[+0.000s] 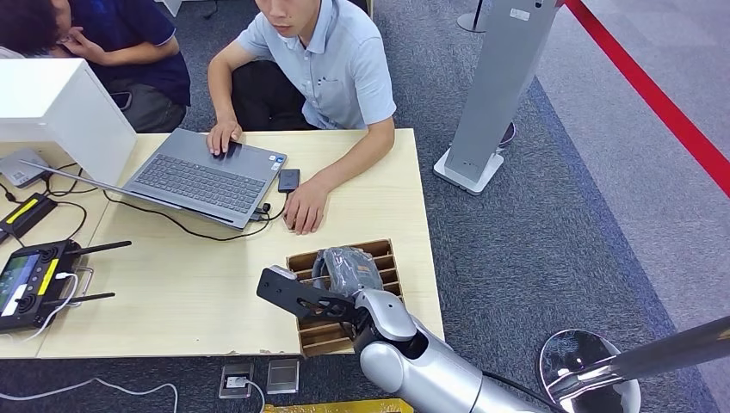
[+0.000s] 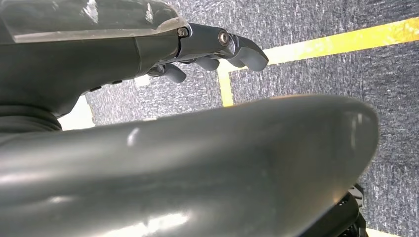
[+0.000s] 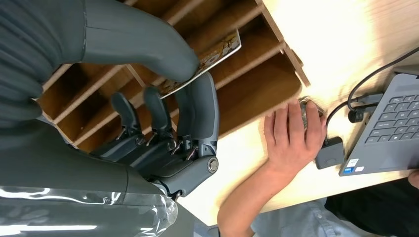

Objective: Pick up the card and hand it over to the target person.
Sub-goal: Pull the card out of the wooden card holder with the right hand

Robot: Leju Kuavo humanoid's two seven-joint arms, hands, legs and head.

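Observation:
A patterned card [image 3: 216,52] stands in a slot of the brown wooden holder [image 3: 259,74] at the table's near right corner. My right hand [image 3: 173,98] pinches the card between the thick thumb and a dark finger, its other fingers reaching down into the slots. From the head view the right hand [image 1: 346,268] sits over the wooden holder [image 1: 392,262] and hides the card. A person in a light blue shirt [image 1: 336,69] sits across the table, one hand [image 1: 306,206] resting over a small dark object just beyond the holder. My left hand [image 2: 217,49] hangs over grey carpet, holding nothing.
An open laptop [image 1: 207,176] with cables lies mid-table, a small dark device [image 1: 288,179] beside it. A remote controller [image 1: 30,280] sits at the left edge, a white box [image 1: 52,103] behind it. A second person [image 1: 129,43] sits far left. A grey stand [image 1: 495,95] rises right of the table.

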